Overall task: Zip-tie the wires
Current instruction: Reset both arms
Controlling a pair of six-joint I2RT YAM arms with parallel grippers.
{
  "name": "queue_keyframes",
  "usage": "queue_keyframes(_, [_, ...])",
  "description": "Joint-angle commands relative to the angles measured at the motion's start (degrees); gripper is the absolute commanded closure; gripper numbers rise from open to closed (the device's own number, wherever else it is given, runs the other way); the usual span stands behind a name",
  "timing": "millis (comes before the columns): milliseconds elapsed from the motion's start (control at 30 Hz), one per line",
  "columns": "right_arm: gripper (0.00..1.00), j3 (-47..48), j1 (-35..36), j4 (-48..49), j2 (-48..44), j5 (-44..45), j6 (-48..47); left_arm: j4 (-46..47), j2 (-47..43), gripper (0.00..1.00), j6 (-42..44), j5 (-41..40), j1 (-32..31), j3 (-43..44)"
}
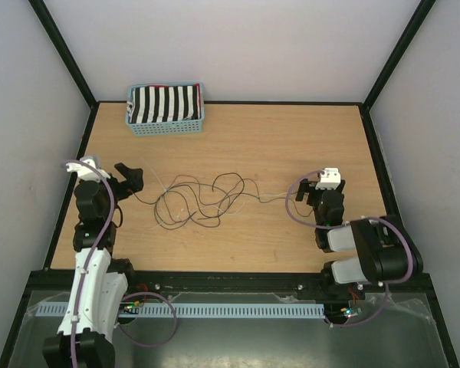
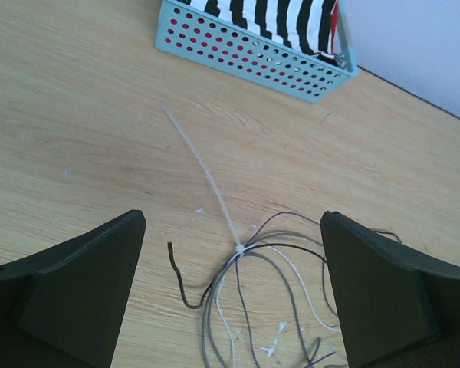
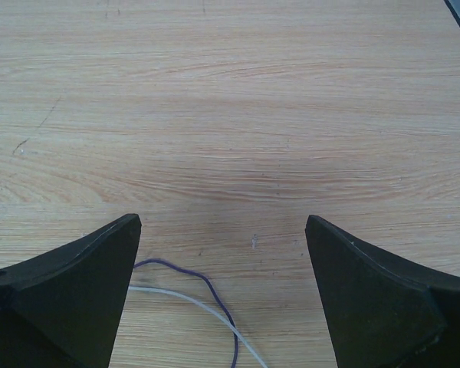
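Observation:
The thin wires (image 1: 199, 201) lie in loose loops on the wooden table between the arms. In the left wrist view the wires (image 2: 249, 299) are bunched under a pale zip tie (image 2: 207, 180), whose head sits at the bunch and whose tail runs toward the basket. My left gripper (image 1: 130, 180) is open and empty, just left of the wires; in its wrist view the left gripper (image 2: 234, 295) has the tie head between its fingers. My right gripper (image 1: 310, 189) is open and empty at the wires' right end. Two strand ends (image 3: 207, 310), purple and white, lie between its fingers.
A light blue perforated basket (image 1: 165, 123) with striped black-and-white cloth stands at the back left, also in the left wrist view (image 2: 253, 54). Black frame rails edge the table (image 1: 307, 138). White specks lie on the wood near the bundle (image 2: 274, 341).

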Motion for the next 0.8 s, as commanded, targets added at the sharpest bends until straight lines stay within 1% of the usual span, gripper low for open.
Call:
queue_keyframes(0, [0.01, -2.9, -0.2, 22.8, 7.9, -0.9, -2.1, 7.0, 1.5, 0.01, 4.4, -0.6, -0.8, -1.3])
queue_keyframes(33, [0.01, -3.6, -0.2, 26.4, 9.7, -1.7, -2.8, 9.2, 1.6, 0.01, 5.4, -0.7, -1.2, -2.4])
queue_keyframes(67, [0.01, -3.2, -0.1, 25.0, 9.5, -2.2, -2.9, 11.1, 1.7, 0.01, 6.3, -1.3, -1.8, -3.6])
queue_keyframes(133, [0.01, -0.9, -0.1, 16.7, 6.8, -2.2, -2.6, 15.2, 2.3, 0.01, 8.7, -2.7, -3.5, -5.9])
queue_keyframes(167, [0.01, 0.0, -0.1, 15.4, 6.8, -2.0, -2.5, 16.7, 2.9, 0.01, 10.0, -3.6, -4.5, -6.8])
queue_keyframes(233, [0.01, 0.4, 0.4, 16.8, 8.4, -2.0, -3.3, 19.2, 4.9, 0.01, 12.4, -4.0, -6.5, -8.1])
queue_keyframes(333, [0.01, 1.9, 0.9, 13.2, 8.0, -1.2, -3.3, 20.5, 9.6, 0.01, 14.2, -6.0, -8.8, -8.3])
queue_keyframes(500, [0.01, 2.4, 1.3, 12.9, 8.3, -0.3, -3.6, 24.3, 17.0, 0.01, 15.6, -7.7, -9.2, -8.7])
queue_keyframes(667, [0.01, 2.5, 1.5, 12.6, 8.4, 0.2, -3.6, 30.2, 20.6, 0.01, 20.5, -10.0, -9.1, -8.8])
queue_keyframes(767, [0.01, 2.7, 1.6, 12.4, 8.3, 0.6, -3.7, 34.0, 24.6, 0.01, 22.9, -10.5, -9.1, -9.0])
